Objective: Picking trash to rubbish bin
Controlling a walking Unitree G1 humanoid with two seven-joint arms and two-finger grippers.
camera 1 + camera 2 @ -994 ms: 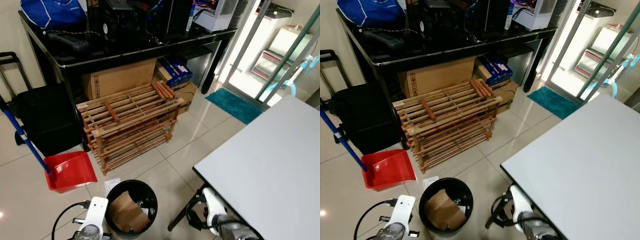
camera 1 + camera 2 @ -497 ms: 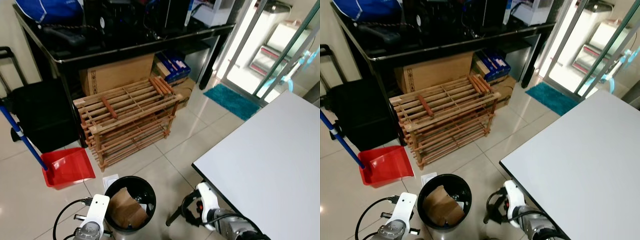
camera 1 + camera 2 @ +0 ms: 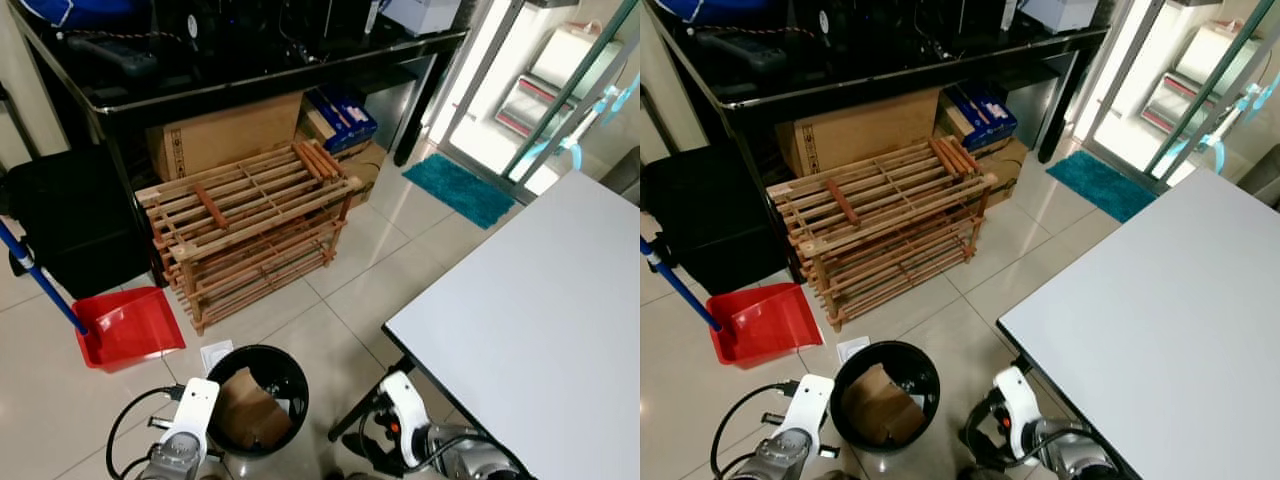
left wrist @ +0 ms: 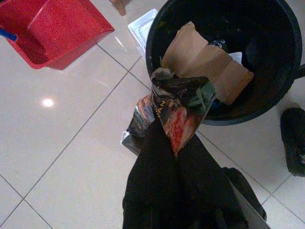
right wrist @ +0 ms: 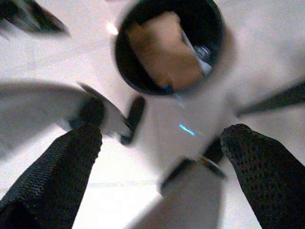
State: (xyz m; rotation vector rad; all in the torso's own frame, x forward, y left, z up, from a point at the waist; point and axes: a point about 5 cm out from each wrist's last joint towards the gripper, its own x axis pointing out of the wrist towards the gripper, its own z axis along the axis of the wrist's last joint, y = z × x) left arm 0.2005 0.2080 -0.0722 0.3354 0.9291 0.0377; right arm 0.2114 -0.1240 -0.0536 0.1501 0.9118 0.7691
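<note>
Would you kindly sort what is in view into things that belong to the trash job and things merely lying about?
Belongs to the job:
- crumpled wrapper, held in the left gripper
- black bin, holding brown paper

Lying about:
- red dustpan
- wooden rack
- cardboard box
- teal mat
- white table

1. Rubbish bin [image 3: 257, 400] at lower centre of the head view, on the floor; cardboard piece [image 3: 245, 412] inside it.
2. Dustpan [image 3: 130, 328] left of the bin, towards the left edge.
3. Slatted rack [image 3: 245, 225] above the bin, at frame centre.
4. Desk [image 3: 200, 80] across the top; carton [image 3: 225, 135] under it, behind the rack.
5. Table [image 3: 540, 330] at right; mat [image 3: 458, 188] above it.
</note>
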